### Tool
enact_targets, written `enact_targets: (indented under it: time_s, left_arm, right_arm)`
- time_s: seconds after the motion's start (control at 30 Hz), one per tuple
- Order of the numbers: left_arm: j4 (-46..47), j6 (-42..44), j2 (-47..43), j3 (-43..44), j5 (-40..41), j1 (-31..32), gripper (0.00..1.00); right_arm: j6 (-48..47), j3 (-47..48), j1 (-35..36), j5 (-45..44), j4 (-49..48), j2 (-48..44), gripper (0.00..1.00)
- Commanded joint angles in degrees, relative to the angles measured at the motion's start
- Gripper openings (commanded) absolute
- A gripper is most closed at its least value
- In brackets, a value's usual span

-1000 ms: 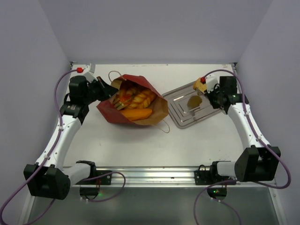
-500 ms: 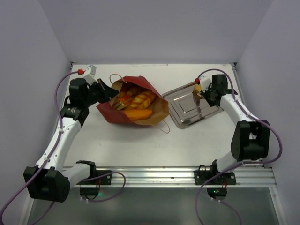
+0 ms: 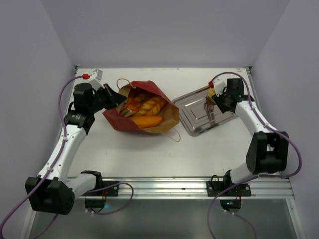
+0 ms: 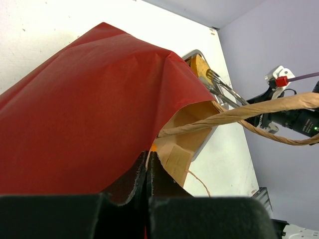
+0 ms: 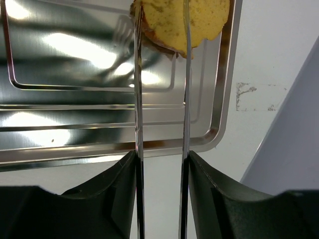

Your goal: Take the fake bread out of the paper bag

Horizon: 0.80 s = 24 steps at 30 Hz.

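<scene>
The paper bag [image 3: 118,119] lies on its side just left of the steel tray [image 3: 197,123], its mouth turned toward the tray. From above, the fake bread [image 3: 146,107] shows inside that mouth as orange and golden pieces packed together. The left wrist view hides them behind the bag's red wall.

That wrist view does show the left gripper [image 4: 148,167] with its fingers pressed together, pinching the bag's edge on the side away from the tray. A twisted string handle [image 4: 239,113] arches toward the tray.

The right wrist view shows the right gripper [image 5: 161,160] clamped on metal tongs [image 5: 137,99], one blade along each finger. The tips straddle a yellow piece [image 5: 182,20] at the tray's corner rim. I cannot tell whether the piece rests on the tray or hangs in the tongs; from above it is only a small yellow speck at the tray's far corner.
</scene>
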<state>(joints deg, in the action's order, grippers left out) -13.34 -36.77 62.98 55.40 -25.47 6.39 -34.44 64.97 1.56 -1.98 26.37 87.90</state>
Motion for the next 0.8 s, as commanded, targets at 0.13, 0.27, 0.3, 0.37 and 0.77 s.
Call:
enact_targets:
  time_s: [0.13,0.27,0.3,0.37,0.77]
  left_arm:
    - [0.78,2.32,-1.37,-0.38,-0.63,-0.59,0.00]
    - [0.51,3.02,-1.55,-0.38,-0.81,-0.59,0.00]
    - [0.34,3.20,-1.63,-0.38,-0.72,-0.59,0.00]
    - [0.16,4.34,-1.63,-0.38,-0.80,-0.59,0.00]
    - [-1.77,9.00,-1.63,0.41,-2.12,-0.59,0.00]
  right_arm:
    - [2.00,3.32,-0.33,1.71,0.61,-3.96,0.48]
    - [2.53,4.02,-0.33,4.43,2.80,-6.32,0.48]
    - [2.62,4.29,-0.33,6.70,3.85,-7.12,0.47]
    - [2.62,5.16,-0.33,9.78,7.18,-10.35,0.47]
    - [-9.33,14.56,9.38,42.66,30.84,-27.16,0.40]
